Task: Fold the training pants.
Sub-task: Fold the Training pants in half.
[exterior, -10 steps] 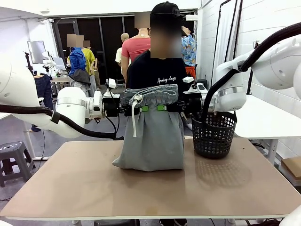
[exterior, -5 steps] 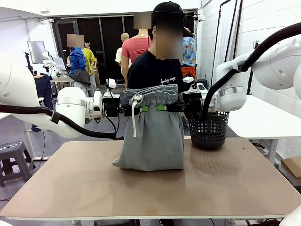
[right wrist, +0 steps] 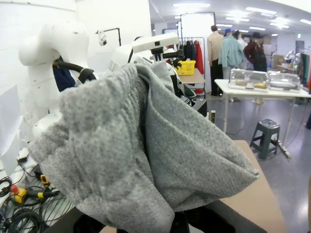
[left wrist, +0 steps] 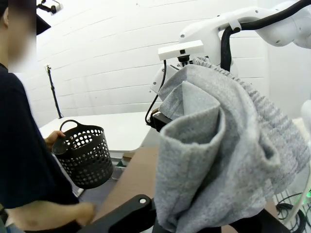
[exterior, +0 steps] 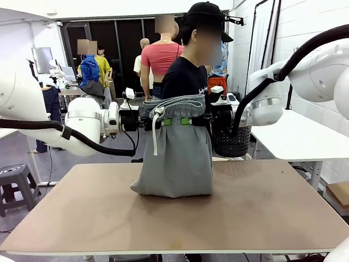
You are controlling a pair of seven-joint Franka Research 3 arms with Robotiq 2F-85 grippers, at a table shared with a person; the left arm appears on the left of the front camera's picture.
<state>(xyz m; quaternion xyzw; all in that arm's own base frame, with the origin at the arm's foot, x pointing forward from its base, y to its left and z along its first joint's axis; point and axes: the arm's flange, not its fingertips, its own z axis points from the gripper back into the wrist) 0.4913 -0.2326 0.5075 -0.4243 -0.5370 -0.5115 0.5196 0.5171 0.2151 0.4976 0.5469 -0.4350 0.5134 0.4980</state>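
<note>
- The training pants (exterior: 175,153) hang upright over the middle of the surface (exterior: 262,213), held up by the waistband between the two arms; the lower part rests bunched on the surface.
- The left end effector (exterior: 163,122) is clamped tight on the waistband from the left side, its green pad showing against the grey cloth beside the white drawstring (exterior: 155,136).
- The right end effector (exterior: 189,121) is likewise pinched shut on the waistband from the right, just beside the other.
- In both wrist views the grey fabric is draped thickly over the fingers, hiding them.
- The pants look already doubled, both legs lying together as one narrow panel, so a lengthwise fold seems done.
- Left to do, as I judge it: lay the hanging panel down flat and fold it across its length, then let go.
- A person (exterior: 185,76) at the far side holds a black basket (exterior: 232,143) off the surface, behind the right arm.
</note>
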